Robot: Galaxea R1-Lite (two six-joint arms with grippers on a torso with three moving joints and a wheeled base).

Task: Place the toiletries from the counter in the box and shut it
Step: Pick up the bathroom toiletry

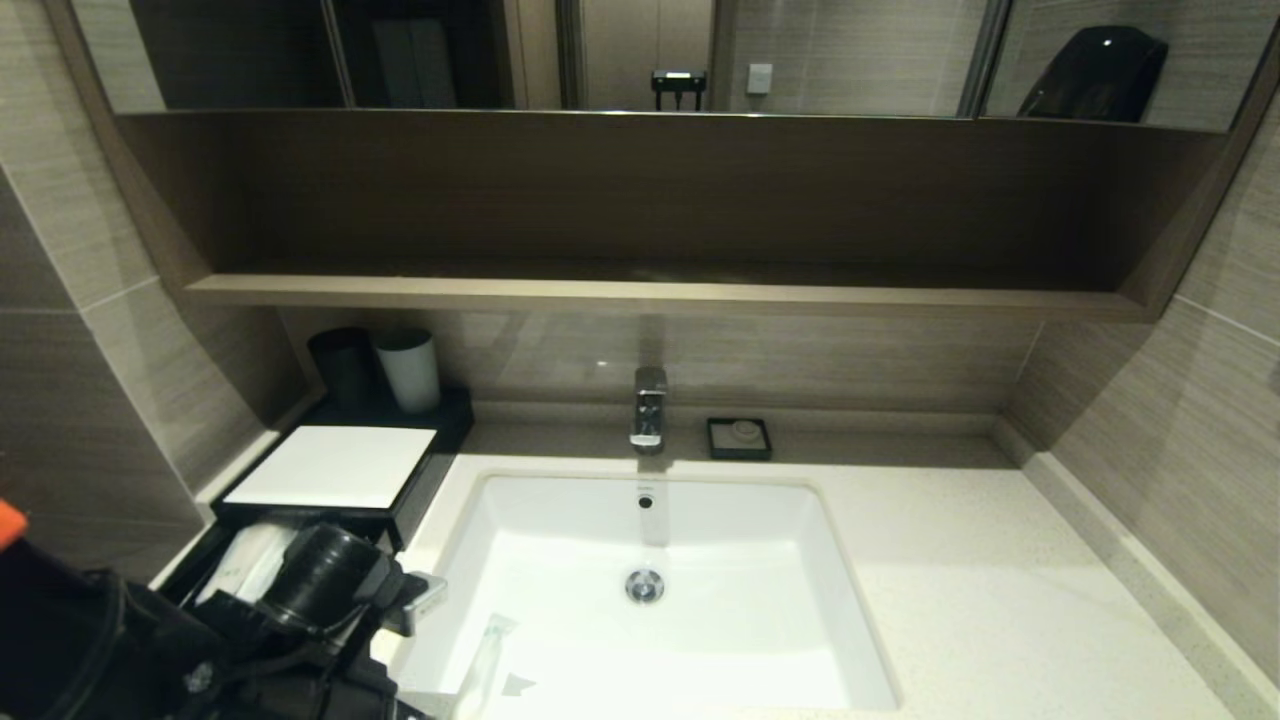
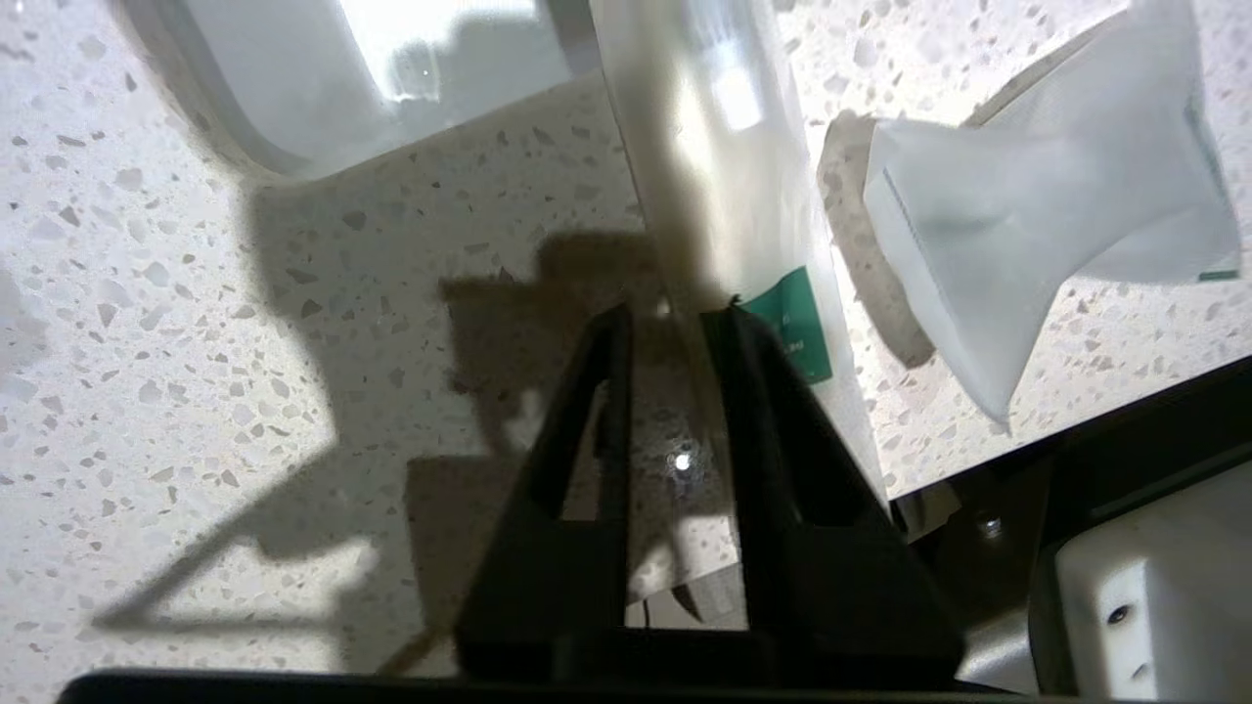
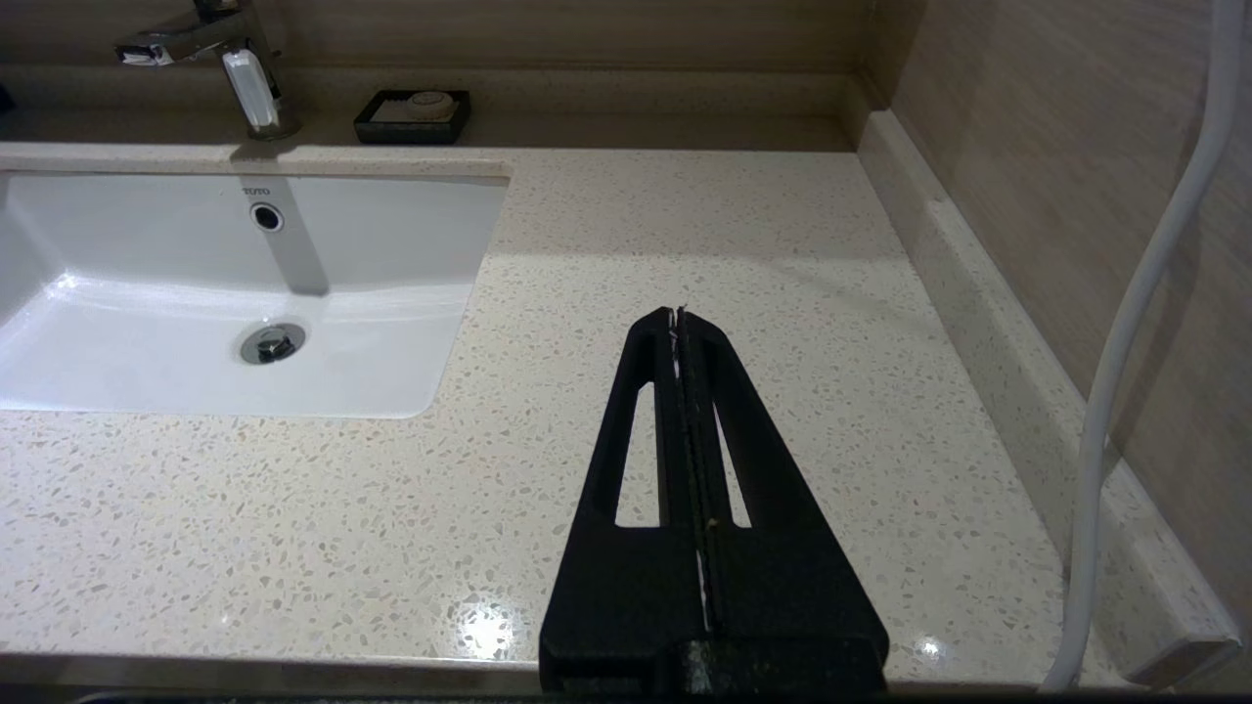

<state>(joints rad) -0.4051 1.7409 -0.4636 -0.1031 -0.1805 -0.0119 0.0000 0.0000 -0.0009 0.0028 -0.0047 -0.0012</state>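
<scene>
Claw work over a wrapped packet on the speckled surface.
Left claw (image 2: 667,318), jaws slightly apart and gripping nothing, hovers at the long packet with the teal label (image 2: 729,196); centre on it before closing, clear of the crumpled packet (image 2: 1027,225) beside. Beyond, the box (image 1: 330,465) waits, drawer out. Right claw (image 3: 680,318) rests closed.

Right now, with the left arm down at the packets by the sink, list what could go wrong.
1. The left gripper has its jaws slightly apart, one tip over the edge of the long packet; closing there may catch only loose wrap.
2. That packet lies by the sink rim, so a nudge could slide it in.
3. The crumpled packet sits close beside and could get dragged along.
</scene>
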